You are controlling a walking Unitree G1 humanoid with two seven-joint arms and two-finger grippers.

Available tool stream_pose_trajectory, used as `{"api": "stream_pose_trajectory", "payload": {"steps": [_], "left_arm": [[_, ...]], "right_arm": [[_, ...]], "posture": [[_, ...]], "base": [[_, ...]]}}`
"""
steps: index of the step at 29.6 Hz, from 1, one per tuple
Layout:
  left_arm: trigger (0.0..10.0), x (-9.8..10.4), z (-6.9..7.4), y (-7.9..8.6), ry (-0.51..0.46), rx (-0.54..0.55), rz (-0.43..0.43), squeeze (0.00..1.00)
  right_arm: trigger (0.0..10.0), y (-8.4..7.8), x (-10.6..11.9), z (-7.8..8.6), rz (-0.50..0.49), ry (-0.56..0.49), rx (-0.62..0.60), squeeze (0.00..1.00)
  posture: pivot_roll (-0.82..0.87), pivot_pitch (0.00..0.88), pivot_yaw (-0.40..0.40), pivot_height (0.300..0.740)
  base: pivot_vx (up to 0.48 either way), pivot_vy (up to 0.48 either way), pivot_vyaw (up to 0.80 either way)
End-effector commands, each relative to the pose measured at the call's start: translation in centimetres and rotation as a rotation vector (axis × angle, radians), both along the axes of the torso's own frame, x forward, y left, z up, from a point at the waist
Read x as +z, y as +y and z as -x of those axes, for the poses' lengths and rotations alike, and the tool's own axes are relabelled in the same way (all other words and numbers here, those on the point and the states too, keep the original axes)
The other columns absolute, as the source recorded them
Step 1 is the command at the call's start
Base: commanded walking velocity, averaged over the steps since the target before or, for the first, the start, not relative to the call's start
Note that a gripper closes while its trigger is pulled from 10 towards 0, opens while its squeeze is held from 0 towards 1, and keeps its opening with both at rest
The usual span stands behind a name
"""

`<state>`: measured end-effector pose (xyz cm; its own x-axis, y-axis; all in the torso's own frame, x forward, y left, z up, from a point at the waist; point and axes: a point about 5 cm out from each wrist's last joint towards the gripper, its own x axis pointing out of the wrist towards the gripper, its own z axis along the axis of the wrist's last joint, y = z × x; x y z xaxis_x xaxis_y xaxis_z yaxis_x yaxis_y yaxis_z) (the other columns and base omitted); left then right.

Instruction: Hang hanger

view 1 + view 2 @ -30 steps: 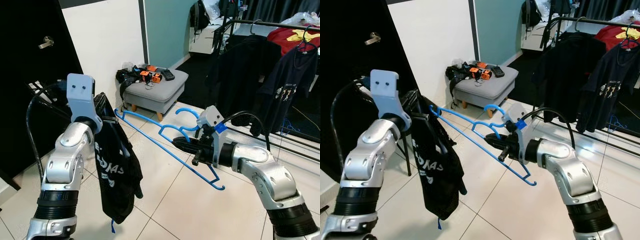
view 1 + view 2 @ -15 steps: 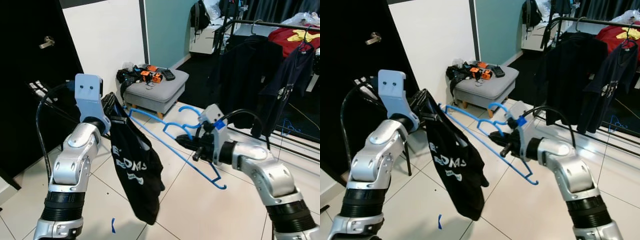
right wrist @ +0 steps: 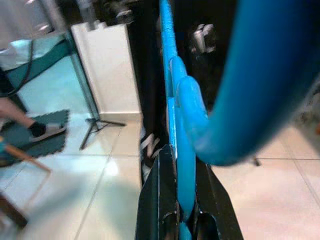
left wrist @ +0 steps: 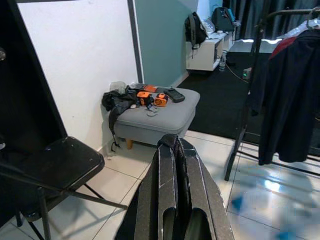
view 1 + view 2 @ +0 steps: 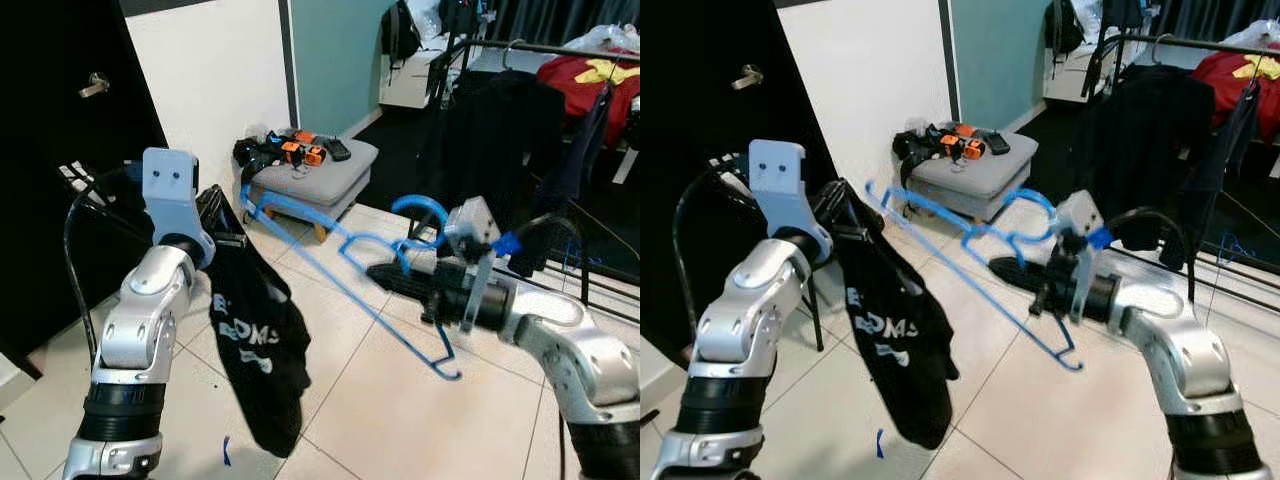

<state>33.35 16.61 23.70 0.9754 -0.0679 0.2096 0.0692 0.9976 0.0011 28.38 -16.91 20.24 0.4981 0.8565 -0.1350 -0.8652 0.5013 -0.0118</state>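
Since a moment ago the right gripper (image 5: pixel 392 276) has moved only slightly, clenched on the blue hanger (image 5: pixel 345 268). Its long bar runs diagonally past the grey ottoman (image 5: pixel 310 183), above open tiled floor (image 5: pixel 340 400). Left gripper (image 5: pixel 222 215) pinches the black shirt (image 5: pixel 255 350); its white lettering is unreadable.

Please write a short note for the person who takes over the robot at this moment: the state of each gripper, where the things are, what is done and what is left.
Left gripper: fingers shut on the black T-shirt, which hangs down above the tiled floor.
Right gripper: fingers shut on the blue hanger, held in the air near its hook; one end is clear of the shirt's top.
Clothes rack: ahead on the right, with dark garments on it.
Done: shirt and hanger are both picked up.
Left: get the shirt onto the hanger, then hang the hanger on the rack.
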Motion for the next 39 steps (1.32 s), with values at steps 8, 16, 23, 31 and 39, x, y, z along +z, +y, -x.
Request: {"api": "stream_pose_trajectory", "payload": {"steps": [8,16,23,31,39], "left_arm": [[10.0,-0.1,0.1,0.1,0.002,0.011,0.0,0.0],[10.0,-0.3,0.2,-0.1,0.003,0.009,0.006,0.0],[10.0,0.0,0.1,-0.4,-0.003,-0.003,0.008,0.0],[10.0,-0.2,0.0,-0.6,0.004,-0.006,0.007,0.0],[10.0,0.0,-0.2,-0.6,-0.001,-0.01,0.005,0.0]], "right_arm": [[10.0,0.8,-0.2,-0.8,0.012,0.005,-0.034,0.0],[10.0,0.7,-0.4,-1.7,0.035,0.009,-0.094,0.0],[10.0,0.9,-0.7,-2.3,0.041,0.02,-0.123,0.0],[10.0,0.9,-0.2,-1.7,0.029,0.011,-0.068,0.0],[10.0,1.2,0.4,0.0,0.02,0.009,0.072,0.0]], "posture": [[-0.11,0.0,0.044,0.736],[-0.1,0.0,0.048,0.736],[-0.1,0.0,0.042,0.736],[-0.11,0.0,0.044,0.736],[-0.12,0.0,0.046,0.736]], "base": [[0.0,0.0,0.0],[0.0,0.0,0.0],[0.0,0.0,0.0],[0.0,0.0,0.0],[0.0,0.0,0.0]]}}
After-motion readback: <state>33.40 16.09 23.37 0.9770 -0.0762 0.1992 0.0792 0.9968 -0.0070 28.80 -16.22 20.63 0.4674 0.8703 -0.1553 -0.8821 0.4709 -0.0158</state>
